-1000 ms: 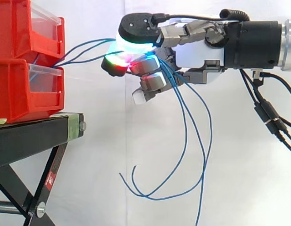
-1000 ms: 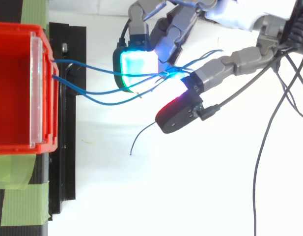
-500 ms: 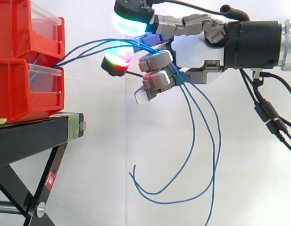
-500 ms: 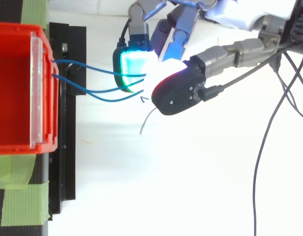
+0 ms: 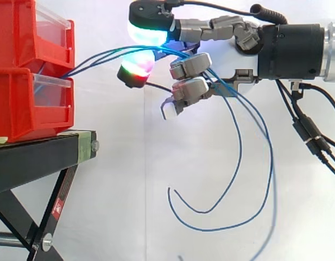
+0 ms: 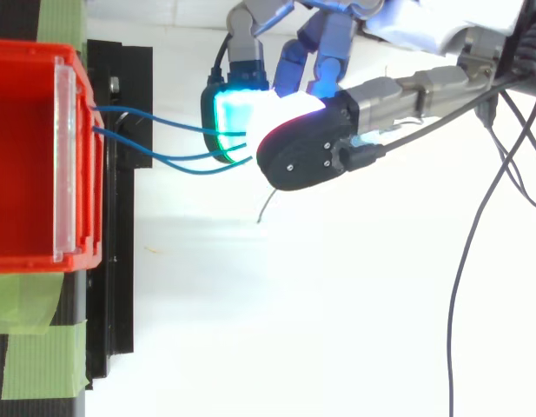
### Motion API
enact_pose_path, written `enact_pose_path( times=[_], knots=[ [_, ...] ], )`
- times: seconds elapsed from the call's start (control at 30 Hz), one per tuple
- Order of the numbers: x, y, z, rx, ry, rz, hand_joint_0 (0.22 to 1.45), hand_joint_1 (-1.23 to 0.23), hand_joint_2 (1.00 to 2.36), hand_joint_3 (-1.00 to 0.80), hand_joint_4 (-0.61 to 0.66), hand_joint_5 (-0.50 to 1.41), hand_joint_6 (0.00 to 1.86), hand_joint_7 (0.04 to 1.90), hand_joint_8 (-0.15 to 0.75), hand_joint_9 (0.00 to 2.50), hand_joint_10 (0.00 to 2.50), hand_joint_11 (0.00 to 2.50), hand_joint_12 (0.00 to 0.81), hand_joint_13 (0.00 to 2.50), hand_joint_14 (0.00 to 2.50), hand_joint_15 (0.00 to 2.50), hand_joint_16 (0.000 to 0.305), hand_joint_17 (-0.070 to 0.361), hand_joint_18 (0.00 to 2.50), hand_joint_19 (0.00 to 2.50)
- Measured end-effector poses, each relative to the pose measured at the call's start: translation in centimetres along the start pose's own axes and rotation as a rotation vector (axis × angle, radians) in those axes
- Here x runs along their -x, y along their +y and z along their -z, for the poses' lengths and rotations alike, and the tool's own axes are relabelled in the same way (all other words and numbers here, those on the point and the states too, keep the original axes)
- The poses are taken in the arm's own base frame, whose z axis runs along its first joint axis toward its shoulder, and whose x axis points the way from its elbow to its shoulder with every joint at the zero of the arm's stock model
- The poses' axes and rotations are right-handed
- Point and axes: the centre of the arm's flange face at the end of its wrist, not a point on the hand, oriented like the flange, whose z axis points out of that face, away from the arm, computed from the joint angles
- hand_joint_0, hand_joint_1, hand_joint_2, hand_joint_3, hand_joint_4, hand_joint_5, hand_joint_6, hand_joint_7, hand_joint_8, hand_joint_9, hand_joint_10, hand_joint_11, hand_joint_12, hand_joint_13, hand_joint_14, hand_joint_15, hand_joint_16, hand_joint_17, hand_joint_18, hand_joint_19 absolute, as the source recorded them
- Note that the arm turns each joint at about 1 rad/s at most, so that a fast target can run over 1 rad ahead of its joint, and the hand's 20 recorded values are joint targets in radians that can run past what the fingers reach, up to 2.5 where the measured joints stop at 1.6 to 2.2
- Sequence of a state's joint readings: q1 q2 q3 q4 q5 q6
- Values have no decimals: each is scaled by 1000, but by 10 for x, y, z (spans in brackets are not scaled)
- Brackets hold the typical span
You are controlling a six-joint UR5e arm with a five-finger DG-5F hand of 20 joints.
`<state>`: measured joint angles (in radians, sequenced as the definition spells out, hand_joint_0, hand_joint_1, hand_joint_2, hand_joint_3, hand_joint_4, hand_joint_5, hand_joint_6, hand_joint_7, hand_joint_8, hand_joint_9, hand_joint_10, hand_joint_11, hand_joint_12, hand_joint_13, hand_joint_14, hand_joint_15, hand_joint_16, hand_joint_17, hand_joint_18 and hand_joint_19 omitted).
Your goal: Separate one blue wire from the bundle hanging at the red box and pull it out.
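A black stand point(image 5: 37, 157) carries two stacked red bins point(image 5: 26, 103), with green tape point(image 6: 29, 347) on its top.

Red bins point(image 5: 15, 103), blue wires point(image 5: 96, 54), black stand point(image 5: 37, 157), green tape point(image 6: 33, 356), hand point(image 5: 232, 54) with cyan-glowing pads point(image 5: 147, 33), one seemingly red-green.

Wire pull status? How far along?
Done: the hand is at the bundle, fingers curled round the blue wires. In hand: several wires run through it together, none singled out. Left: separate one and pull it out; all run into the red bins.

Thin blue wires point(image 5: 86, 61) from red box point(image 5: 20, 109)
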<state>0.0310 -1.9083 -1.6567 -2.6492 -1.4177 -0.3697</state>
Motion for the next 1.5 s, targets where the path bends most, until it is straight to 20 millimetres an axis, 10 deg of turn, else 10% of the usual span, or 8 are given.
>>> enact_pose_path(
  times=[1.5],
  knots=[
    [0,0,0,0,-1,0,587,-985,1017,-293,193,-227,880,1030,314,1098,12,1602,466,1203,22,1230,58,131,776,579]
  ],
)
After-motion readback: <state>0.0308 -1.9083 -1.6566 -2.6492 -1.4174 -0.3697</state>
